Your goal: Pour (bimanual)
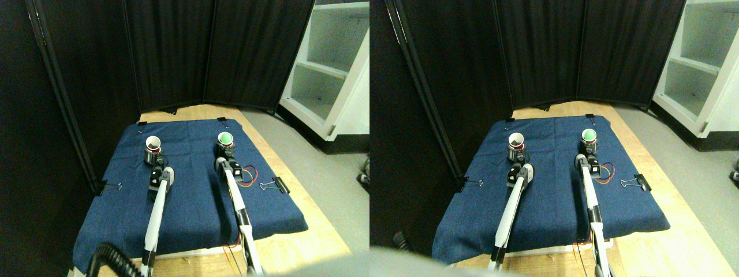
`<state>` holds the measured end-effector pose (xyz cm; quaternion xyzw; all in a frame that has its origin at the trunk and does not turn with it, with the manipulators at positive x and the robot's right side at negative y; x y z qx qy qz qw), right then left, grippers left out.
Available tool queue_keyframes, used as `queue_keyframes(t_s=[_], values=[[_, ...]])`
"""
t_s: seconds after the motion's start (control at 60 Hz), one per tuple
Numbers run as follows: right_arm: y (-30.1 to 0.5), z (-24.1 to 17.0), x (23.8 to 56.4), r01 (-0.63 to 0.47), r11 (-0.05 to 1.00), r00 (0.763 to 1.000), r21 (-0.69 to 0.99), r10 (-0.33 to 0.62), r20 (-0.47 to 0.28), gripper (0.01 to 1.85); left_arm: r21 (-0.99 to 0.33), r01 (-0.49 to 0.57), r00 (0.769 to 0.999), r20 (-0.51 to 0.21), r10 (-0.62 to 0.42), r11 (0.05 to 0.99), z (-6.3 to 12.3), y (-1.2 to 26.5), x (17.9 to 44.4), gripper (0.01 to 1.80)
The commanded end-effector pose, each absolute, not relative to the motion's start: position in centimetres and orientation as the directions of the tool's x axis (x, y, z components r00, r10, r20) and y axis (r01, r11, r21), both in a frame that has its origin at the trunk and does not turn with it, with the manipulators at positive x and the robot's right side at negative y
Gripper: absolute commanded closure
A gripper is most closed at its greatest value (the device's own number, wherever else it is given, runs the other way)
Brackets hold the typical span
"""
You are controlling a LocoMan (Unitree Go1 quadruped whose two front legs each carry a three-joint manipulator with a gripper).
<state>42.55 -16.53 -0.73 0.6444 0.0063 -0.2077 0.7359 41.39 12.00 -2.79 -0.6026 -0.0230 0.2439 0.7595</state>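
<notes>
Two cups stand upright on the blue cloth (190, 202), toward its far edge. The red cup (153, 143) sits nearer the far-left corner, directly beyond the left gripper (153, 157). The green cup (225, 138) sits to its right, directly beyond the right gripper (225, 152). Each gripper meets the base of its own cup. Whether the jaws are clamped cannot be told at this size. The cups stand well apart, so pouring would likely require bringing one rim across to the other.
</notes>
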Motion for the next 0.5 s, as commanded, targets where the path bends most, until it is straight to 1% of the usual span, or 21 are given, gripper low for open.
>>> queue_keyframes(t_s=[0.017, 0.033, 0.05, 0.083, 0.117, 0.167, 0.2, 0.3, 0.333, 0.383, 0.5], values=[[-15.7, 1.5, 42.7, 0.239, 0.087, 0.940, 0.967, -0.272, -0.207, 1.53, -0.937, -0.305, 0.906, -0.230, 0.356, 0.172, -1.4, 11.8, 41.3, 1.48], [-15.7, 1.5, 42.7, 0.239, 0.087, 0.940, 0.967, -0.272, -0.207, 1.53, -0.937, -0.305, 0.906, -0.230, 0.356, 0.172, -1.4, 11.8, 41.3, 1.48], [-15.6, 1.8, 42.7, 0.235, 0.112, 0.942, 0.966, -0.272, -0.198, 1.53, -0.940, -0.300, 0.907, -0.228, 0.353, 0.162, -1.2, 11.8, 41.2, 1.48], [-15.5, 2.2, 42.7, 0.234, 0.129, 0.945, 0.964, -0.264, -0.194, 1.53, -0.942, -0.295, 0.910, -0.226, 0.347, 0.160, -0.8, 11.9, 41.1, 1.48], [-15.5, 2.7, 42.7, 0.218, 0.140, 0.954, 0.966, -0.240, -0.181, 1.53, -0.945, -0.283, 0.921, -0.220, 0.320, 0.164, -0.4, 11.9, 41.0, 1.48], [-15.3, 3.4, 42.5, 0.211, 0.146, 0.957, 0.967, -0.230, -0.175, 1.53, -0.948, -0.269, 0.929, -0.209, 0.304, 0.172, 0.1, 12.0, 41.0, 1.48], [-15.2, 3.5, 42.4, 0.211, 0.149, 0.958, 0.966, -0.229, -0.174, 1.53, -0.948, -0.267, 0.931, -0.207, 0.301, 0.172, 0.2, 12.0, 41.0, 1.48], [-14.8, 4.6, 41.8, 0.208, 0.204, 0.964, 0.957, -0.209, -0.165, 1.53, -0.950, -0.259, 0.938, -0.204, 0.279, 0.177, 1.3, 11.8, 40.5, 1.48], [-14.8, 4.7, 41.8, 0.206, 0.209, 0.965, 0.956, -0.207, -0.163, 1.53, -0.950, -0.258, 0.939, -0.204, 0.278, 0.176, 1.4, 11.8, 40.4, 1.48], [-14.6, 5.2, 41.6, 0.185, 0.208, 0.972, 0.961, -0.182, -0.148, 1.53, -0.952, -0.252, 0.943, -0.200, 0.267, 0.173, 2.0, 11.7, 40.3, 1.48], [-14.2, 6.0, 41.5, 0.182, 0.225, 0.975, 0.957, -0.171, -0.145, 1.53, -0.955, -0.239, 0.949, -0.193, 0.247, 0.172, 2.8, 11.2, 40.0, 1.48]])
